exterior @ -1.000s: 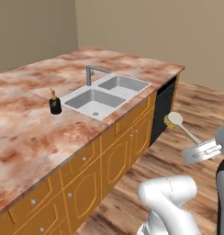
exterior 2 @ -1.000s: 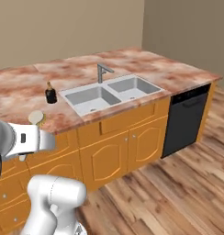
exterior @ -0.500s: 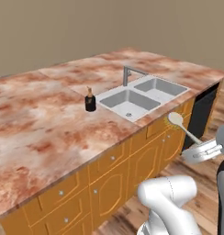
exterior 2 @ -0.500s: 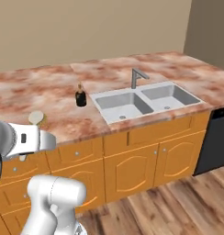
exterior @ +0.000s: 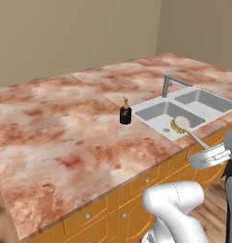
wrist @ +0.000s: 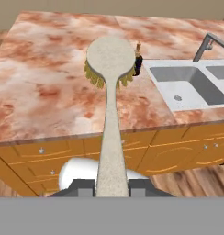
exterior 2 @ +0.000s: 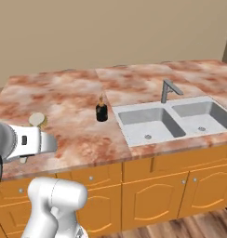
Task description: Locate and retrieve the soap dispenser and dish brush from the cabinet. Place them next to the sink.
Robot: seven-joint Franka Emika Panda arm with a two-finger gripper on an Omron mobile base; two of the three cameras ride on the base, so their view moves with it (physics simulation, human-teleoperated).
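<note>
With the soap dispenser (exterior 2: 102, 111) already standing on the worktop (exterior 2: 64, 107) just left of the sink (exterior 2: 171, 122), the end effector (wrist: 112, 186), clamped on the brush (wrist: 110, 69) handle, carries it in the air; next, lower it beside the basin

**Gripper clamped, arm held off the counter edge**

The gripper (wrist: 112, 186) is closed on the thin handle of the dish brush (wrist: 110, 73), its two dark fingertips pressed against either side of the handle's lower end. In the left base view the hand (exterior: 210, 156) sits level at the right edge, in front of the cabinet fronts. In the right base view the white forearm (exterior 2: 27, 142) reaches in from the left.
</note>
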